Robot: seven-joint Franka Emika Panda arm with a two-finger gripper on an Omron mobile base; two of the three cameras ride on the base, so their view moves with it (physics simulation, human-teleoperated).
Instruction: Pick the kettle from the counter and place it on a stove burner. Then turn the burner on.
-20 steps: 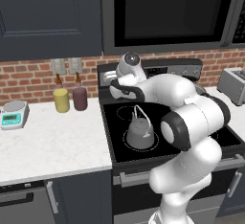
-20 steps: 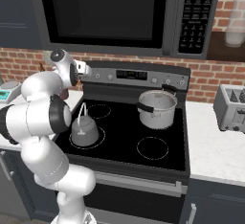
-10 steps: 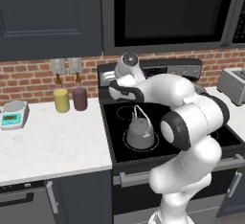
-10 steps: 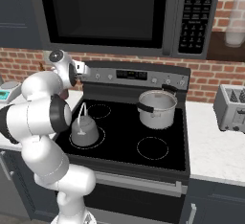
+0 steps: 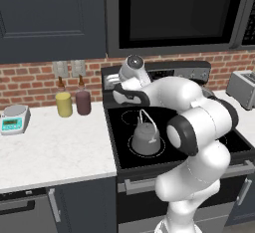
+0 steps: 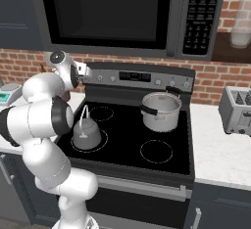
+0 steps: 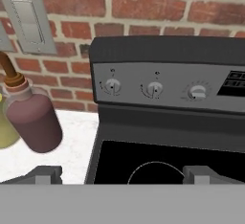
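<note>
The black glass cooktop (image 6: 128,140) sits under a dark microwave (image 6: 127,12), flanked by the white speckled tabletop (image 5: 50,147) on the robot's left and more of it to the right, where a toaster (image 6: 237,109) stands. A shiny straight-sided steel pot (image 6: 160,110) rests on the rear right of the cooktop. The kettle (image 5: 145,137), small and dull grey with its thin wire handle arched upright, sits inside the large white-outlined stove burner (image 5: 132,150) at the front left of the cooktop, nothing gripping it; in the right base view the kettle (image 6: 87,133) is just to the right of the arm's elbow. The arm reaches over the cooktop's rear left, and the claw (image 5: 117,97) hangs above that corner facing the raised control panel (image 7: 167,86); from the hand camera its two tips (image 7: 196,174) stand spread as wide as they go, empty. Three round knobs show on that panel, the leftmost knob (image 7: 112,86) beside the middle one (image 7: 154,89). On the tabletop against the brick wall stand a dark red bottle (image 5: 82,101) and a yellow bottle (image 5: 63,103) side by side, and further left a small kitchen scale (image 5: 13,118).
</note>
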